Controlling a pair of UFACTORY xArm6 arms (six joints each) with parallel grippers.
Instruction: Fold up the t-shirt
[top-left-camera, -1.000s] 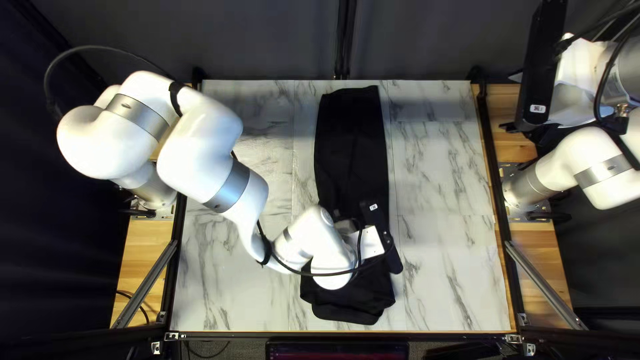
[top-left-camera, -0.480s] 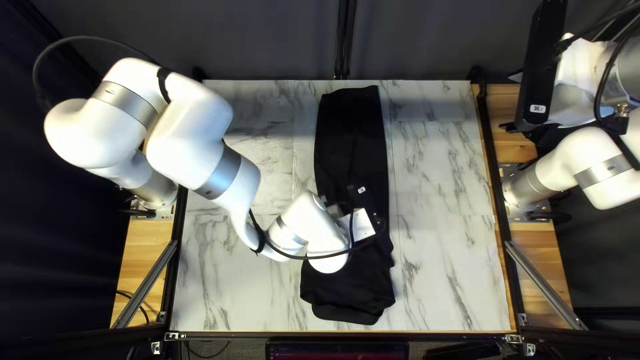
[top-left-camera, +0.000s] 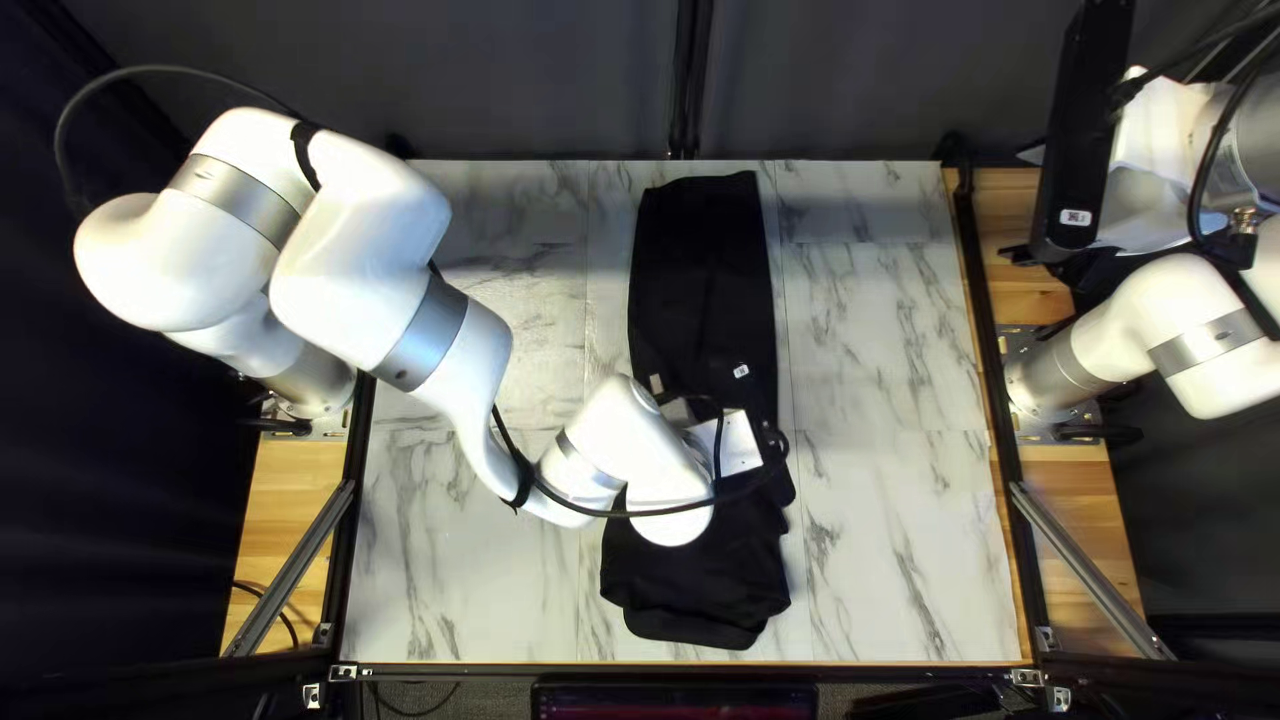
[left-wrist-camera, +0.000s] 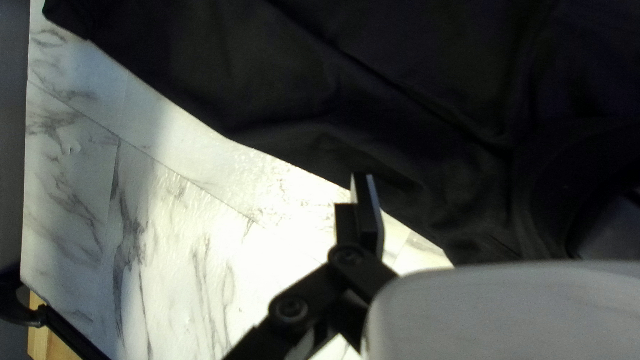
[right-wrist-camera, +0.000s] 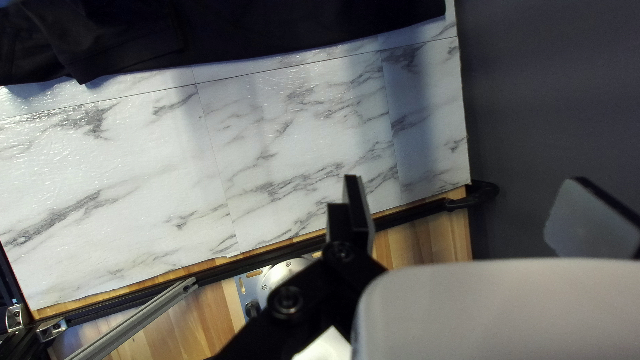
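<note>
Two smooth white robot arms with silver bands, the left arm (top-left-camera: 360, 274) and the right arm (top-left-camera: 1207, 380), flank a table topped in white, grey-veined marble-patterned sheeting (top-left-camera: 907, 347). Behind its far edge hangs a dark curtain (top-left-camera: 534, 80). Black rails (top-left-camera: 999, 400) line the sides, beside pale striped wood (top-left-camera: 1074, 514) crossed by slanting metal braces (top-left-camera: 1094, 567).

A black cloth T-shirt (top-left-camera: 700, 280) lies in a long strip down the middle of the table, running from near the far edge toward the near one. The left gripper (top-left-camera: 782, 483) hangs over the strip's nearer half, its two fingers spread wide. In the left wrist view, one finger (left-wrist-camera: 369, 210) overlaps the shirt's edge, and the other shows over the dark cloth; whether either touches the fabric cannot be told. The right gripper (top-left-camera: 1080, 160), raised at the right of the top left view, is well apart from the shirt, its fingers also spread with nothing pinched between them.

The shirt's fabric looks soft and matte, with shallow creases and a bunched, uneven near end. Beneath it, the sheeting shows fine seams and a slightly rippled, glossy surface that catches bright light near the left gripper.
</note>
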